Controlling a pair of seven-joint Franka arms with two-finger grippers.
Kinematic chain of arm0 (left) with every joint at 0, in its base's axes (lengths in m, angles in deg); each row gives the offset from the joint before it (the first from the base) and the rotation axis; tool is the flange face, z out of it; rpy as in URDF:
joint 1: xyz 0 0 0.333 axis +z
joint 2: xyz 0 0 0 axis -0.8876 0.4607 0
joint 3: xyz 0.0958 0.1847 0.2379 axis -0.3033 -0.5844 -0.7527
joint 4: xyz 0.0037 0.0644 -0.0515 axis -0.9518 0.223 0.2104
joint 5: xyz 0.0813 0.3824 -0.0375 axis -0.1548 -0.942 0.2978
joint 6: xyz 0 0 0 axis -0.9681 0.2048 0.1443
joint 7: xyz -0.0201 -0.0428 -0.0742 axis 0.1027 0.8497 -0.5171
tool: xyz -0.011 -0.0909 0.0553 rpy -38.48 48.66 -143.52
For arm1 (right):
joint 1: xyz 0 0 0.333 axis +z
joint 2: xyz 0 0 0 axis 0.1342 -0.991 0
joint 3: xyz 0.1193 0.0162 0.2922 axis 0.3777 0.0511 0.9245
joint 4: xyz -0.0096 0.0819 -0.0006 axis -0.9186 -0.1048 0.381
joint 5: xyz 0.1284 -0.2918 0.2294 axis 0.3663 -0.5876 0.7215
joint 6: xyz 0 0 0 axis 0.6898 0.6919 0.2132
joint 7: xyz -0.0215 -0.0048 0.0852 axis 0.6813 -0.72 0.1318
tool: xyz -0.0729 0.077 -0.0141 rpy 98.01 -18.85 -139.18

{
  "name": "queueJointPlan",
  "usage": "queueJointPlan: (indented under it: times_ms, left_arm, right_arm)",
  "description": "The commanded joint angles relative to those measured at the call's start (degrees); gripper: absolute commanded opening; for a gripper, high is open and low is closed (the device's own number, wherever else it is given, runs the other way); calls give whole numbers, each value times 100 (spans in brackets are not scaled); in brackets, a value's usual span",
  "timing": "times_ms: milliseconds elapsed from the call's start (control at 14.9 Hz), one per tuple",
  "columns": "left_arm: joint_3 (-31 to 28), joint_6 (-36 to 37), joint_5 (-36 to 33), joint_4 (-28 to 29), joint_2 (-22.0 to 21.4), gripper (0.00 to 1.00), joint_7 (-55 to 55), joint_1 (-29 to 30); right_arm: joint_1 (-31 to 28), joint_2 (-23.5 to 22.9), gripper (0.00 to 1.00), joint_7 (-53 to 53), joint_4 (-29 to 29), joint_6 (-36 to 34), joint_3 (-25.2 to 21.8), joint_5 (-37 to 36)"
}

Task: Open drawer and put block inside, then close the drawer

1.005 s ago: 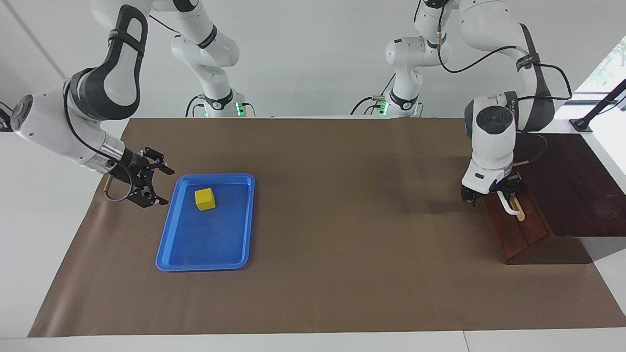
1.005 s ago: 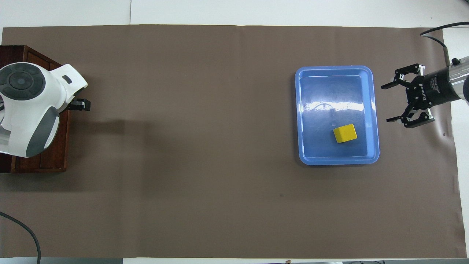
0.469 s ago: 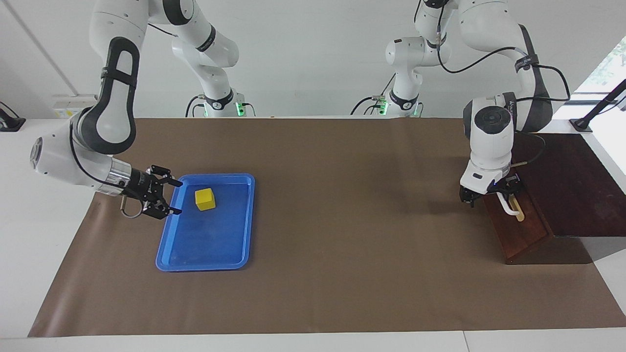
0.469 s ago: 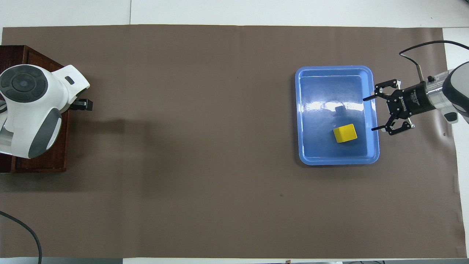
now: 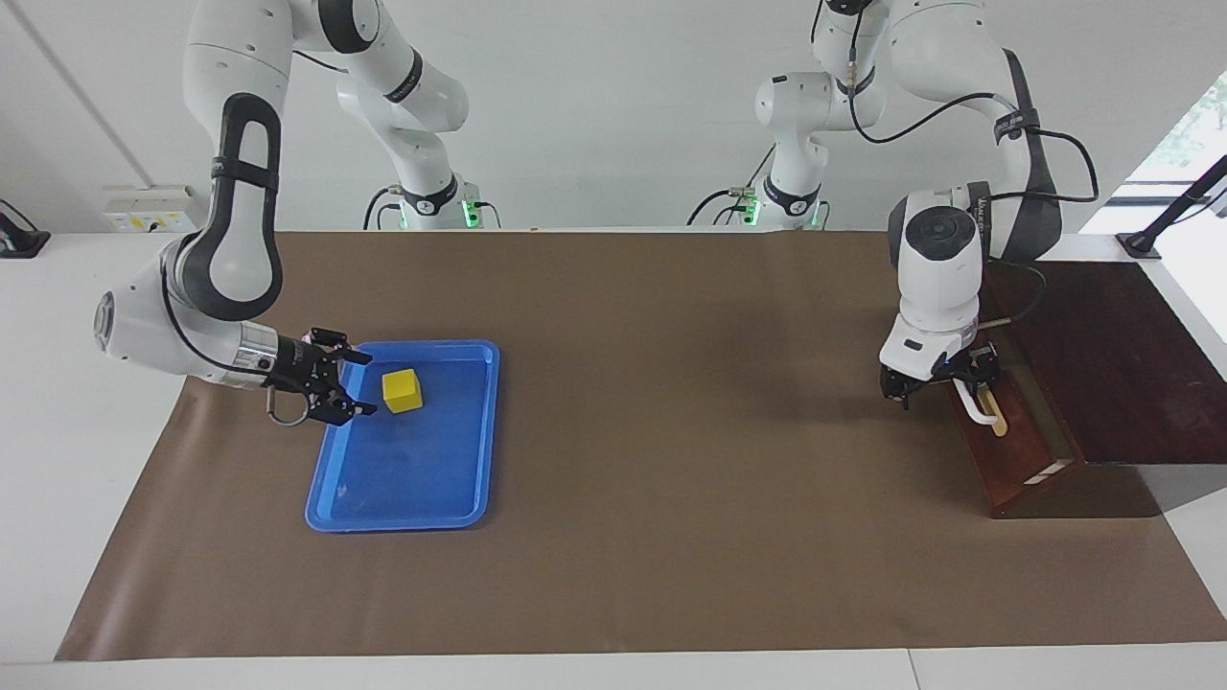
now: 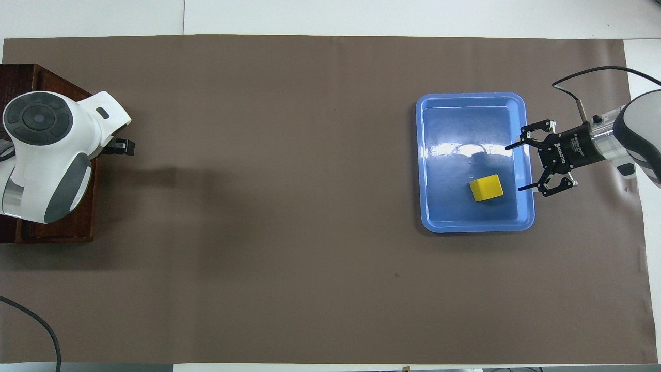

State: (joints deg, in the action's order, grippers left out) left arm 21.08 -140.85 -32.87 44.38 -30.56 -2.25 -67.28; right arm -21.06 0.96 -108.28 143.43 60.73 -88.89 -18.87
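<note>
A brown mat covers most of the surface (image 5: 623,537), and its whole middle stretch between the blue tray (image 5: 451,508) and the drawer (image 5: 1016,460) lies open, with bare mat also along the edge farthest from the robots. The tray sits toward the right arm's end of the surface, its long rims running toward and away from the robots; in the overhead view it is at about 3 o'clock from the mat's centre. The block (image 5: 402,390), a small yellow cube, rests on the tray floor in the half nearer the robots, closer to the rim at the right arm's end, touching no rim. The right claw (image 5: 357,384) reaches in low over that rim, its fingers spread wide with nothing between them; the block sits just beside the fingertips, at about 9 o'clock from them in the overhead view, apart from them. The drawer stands at the left arm's end, at 9 o'clock in the overhead view, pulled slightly out of its dark wooden cabinet (image 5: 1122,364) so a thin pale strip of interior shows. The left claw (image 5: 944,379) is at the drawer front by the white handle (image 5: 978,407), its fingers apart; whether it touches the handle I cannot tell.
</note>
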Motion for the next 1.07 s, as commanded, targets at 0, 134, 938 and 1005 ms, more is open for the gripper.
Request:
queueJointPlan:
  times_ms: [0, 134, 938, 1005]
  left_arm:
    - [186, 38, 333, 65, -7, 100, 232, -117]
    - [326, 83, 544, 39, 2, 100, 399, -117]
    - [881, 302, 774, 39, -16, 100, 1200, -117]
    - [907, 329, 774, 39, -16, 100, 1191, -117]
  right_arm:
    - [-54, 167, 100, 234, 348, 304, 44, 130]
    - [-62, 132, 100, 409, 428, 366, 52, 139]
    - [52, 184, 100, 638, 981, 1095, 61, 411]
    - [52, 193, 100, 664, 982, 1104, 61, 455]
